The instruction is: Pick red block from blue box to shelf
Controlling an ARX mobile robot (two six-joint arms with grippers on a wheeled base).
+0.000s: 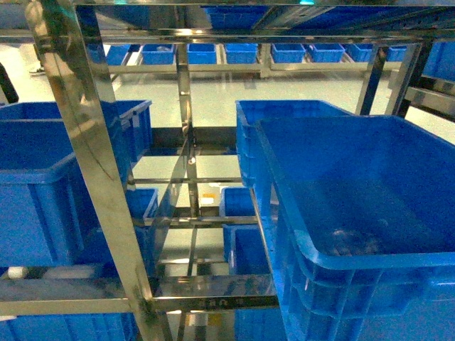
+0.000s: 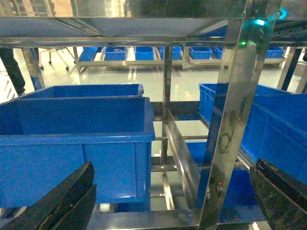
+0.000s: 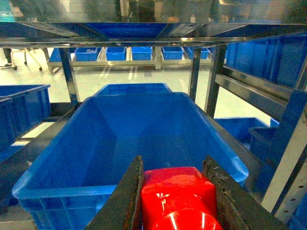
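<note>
the right gripper (image 3: pixel 178 201) clamps the red block (image 3: pixel 180 196) above a blue crate (image 3: pixel 96 158); the left gripper (image 2: pixel 172 201) is spread open by the shelf (image 2: pixel 230 120).

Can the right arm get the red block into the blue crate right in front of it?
Probably yes. The right gripper is shut on the red block, just short of the blue crate's near rim. The crate is open-topped, and nothing shows between them; the steel shelf rail sits higher.

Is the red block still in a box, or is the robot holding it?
Held. In the right wrist view the red block sits clamped between the right gripper's jaws, above the front rim of a blue crate.
</note>
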